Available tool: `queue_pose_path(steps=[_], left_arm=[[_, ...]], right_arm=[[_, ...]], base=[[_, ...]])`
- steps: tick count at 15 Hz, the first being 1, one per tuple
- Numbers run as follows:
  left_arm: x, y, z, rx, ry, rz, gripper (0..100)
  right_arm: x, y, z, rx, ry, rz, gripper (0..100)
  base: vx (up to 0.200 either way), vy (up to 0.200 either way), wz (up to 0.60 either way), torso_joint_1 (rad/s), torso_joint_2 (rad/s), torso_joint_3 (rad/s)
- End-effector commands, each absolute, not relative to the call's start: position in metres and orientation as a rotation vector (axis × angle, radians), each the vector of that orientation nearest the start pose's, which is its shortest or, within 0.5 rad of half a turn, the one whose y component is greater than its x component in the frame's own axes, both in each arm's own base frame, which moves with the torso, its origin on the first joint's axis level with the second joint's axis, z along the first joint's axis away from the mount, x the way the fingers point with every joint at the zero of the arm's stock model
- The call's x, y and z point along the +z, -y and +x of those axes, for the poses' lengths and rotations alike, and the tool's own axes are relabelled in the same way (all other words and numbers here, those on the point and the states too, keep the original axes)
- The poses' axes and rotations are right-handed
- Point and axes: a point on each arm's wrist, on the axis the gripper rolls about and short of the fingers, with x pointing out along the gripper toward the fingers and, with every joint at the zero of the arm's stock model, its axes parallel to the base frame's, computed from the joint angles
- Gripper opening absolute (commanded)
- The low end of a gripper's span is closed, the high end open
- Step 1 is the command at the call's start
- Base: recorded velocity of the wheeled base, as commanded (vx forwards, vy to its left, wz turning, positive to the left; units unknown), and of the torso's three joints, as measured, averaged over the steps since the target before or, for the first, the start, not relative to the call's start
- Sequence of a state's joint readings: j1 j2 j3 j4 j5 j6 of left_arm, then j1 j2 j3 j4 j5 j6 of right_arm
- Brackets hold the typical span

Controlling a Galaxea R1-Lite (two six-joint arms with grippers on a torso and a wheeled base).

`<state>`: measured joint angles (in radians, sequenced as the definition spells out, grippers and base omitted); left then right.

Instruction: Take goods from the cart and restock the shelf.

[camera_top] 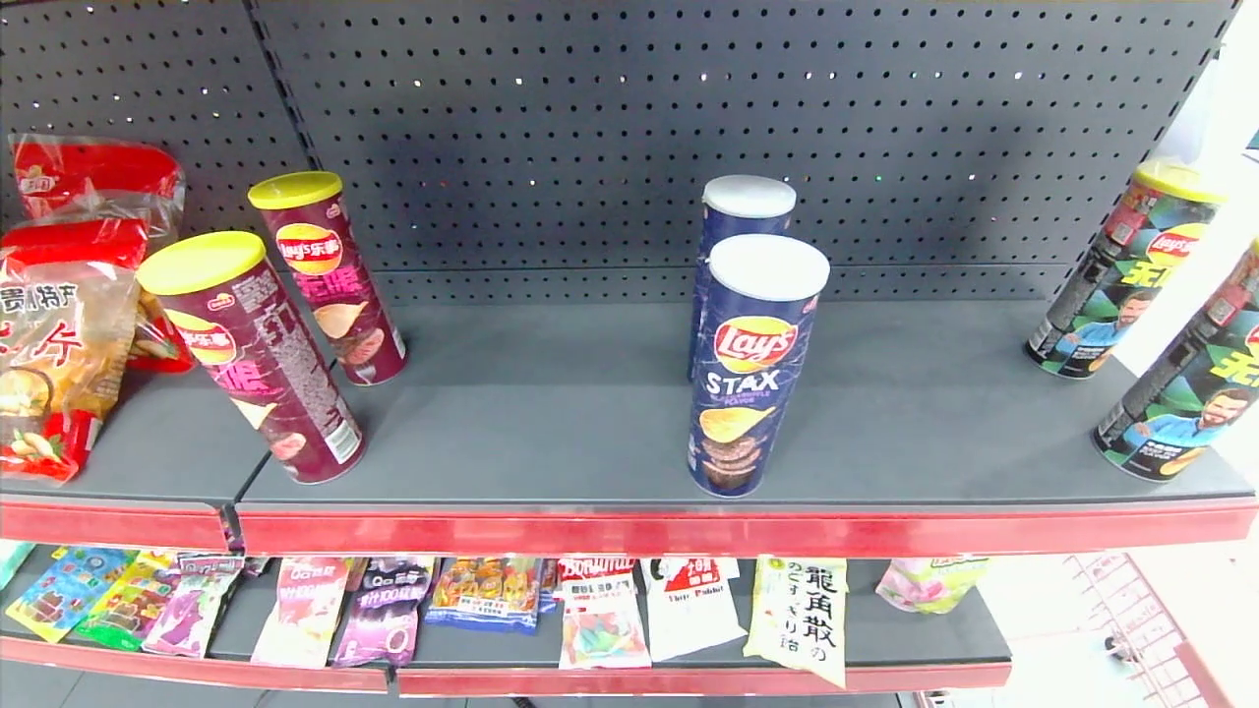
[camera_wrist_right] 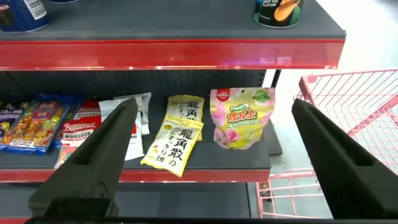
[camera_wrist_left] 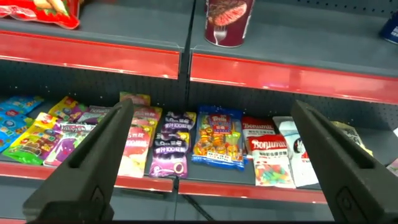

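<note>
On the upper shelf (camera_top: 551,413) stand two maroon chip cans with yellow lids (camera_top: 256,364) at the left, two blue cans (camera_top: 752,374) one behind the other in the middle, and two green-and-black cans (camera_top: 1126,275) at the right end. My left gripper (camera_wrist_left: 212,106) is open and holds nothing. It faces the lower shelf's candy bags (camera_wrist_left: 217,137), below the front maroon can (camera_wrist_left: 229,22). My right gripper (camera_wrist_right: 214,106) is open too, in front of the lower shelf's right end. The pink wire cart (camera_wrist_right: 348,99) stands just beside it.
Red snack bags (camera_top: 69,295) fill the upper shelf's left end. Wide bare gaps lie between the can groups. Flat packets (camera_top: 600,610) line the lower shelf (camera_top: 934,629). Red edge strips (camera_top: 748,531) front both shelves. The cart (camera_top: 1131,610) is low at the right.
</note>
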<state>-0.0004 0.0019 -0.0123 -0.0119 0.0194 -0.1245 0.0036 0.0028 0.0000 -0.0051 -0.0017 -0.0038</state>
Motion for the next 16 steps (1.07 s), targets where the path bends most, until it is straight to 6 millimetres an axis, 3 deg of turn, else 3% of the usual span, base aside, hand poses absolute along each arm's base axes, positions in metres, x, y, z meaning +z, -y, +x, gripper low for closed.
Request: queue_pose_path(steps=[1,16], left_arm=[[0.0802,-0.0005,-0.0235,0.019,0.023,-0.129,100],[0.0802,-0.0005,-0.0235,0.017,0.023,-0.129,100]], right_arm=[[0.076,0.0001,-0.0227,0.002,0.003,-0.005,100],[0.0761,0.0001,-0.0227,0.003,0.005,-0.008,100]], base=[[0.0,0.0,0.0,0.0,0.0,0.0],[0.0,0.0,0.0,0.0,0.0,0.0]])
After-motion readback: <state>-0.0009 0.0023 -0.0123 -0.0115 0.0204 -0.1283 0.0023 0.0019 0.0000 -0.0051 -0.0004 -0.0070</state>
